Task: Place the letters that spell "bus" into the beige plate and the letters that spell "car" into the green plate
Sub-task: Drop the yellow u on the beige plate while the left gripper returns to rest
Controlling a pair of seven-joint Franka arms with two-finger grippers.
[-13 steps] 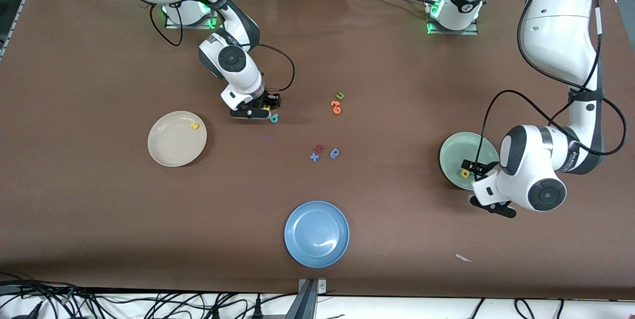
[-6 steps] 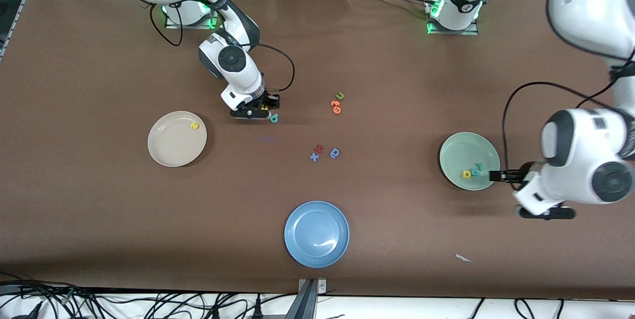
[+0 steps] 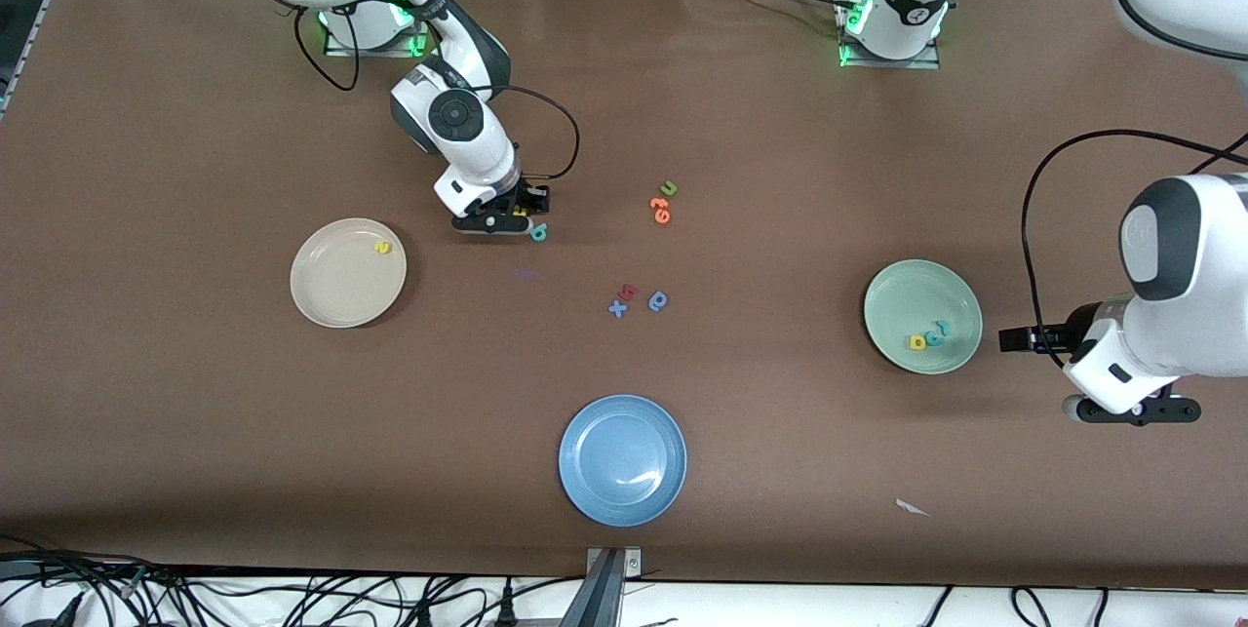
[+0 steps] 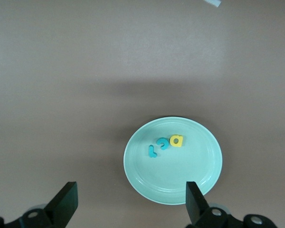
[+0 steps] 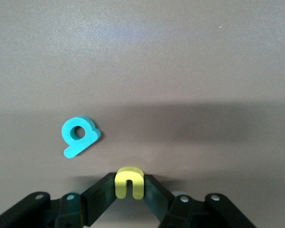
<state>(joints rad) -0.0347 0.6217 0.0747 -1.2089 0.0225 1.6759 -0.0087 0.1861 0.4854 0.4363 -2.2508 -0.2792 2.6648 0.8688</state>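
Your right gripper (image 5: 129, 187) pinches the yellow u (image 5: 128, 182) between its fingers, low over the desk (image 3: 195, 412), the u's open end turned toward the wrist. The teal b (image 3: 538, 232) lies flat just beside it, at the u's 4 o'clock in the front view. The s (image 3: 382, 247) sits in the beige plate (image 3: 331, 300). The c, a and r (image 3: 928, 335) lie in a row in the green plate (image 3: 902, 291). Your left gripper (image 4: 130, 209) hangs beside that plate, fingers wide and empty.

Even, bright overhead light; a soft shadow band crosses the surface (image 5: 190, 57) just ahead of the right pincer (image 5: 129, 183); all sharp.
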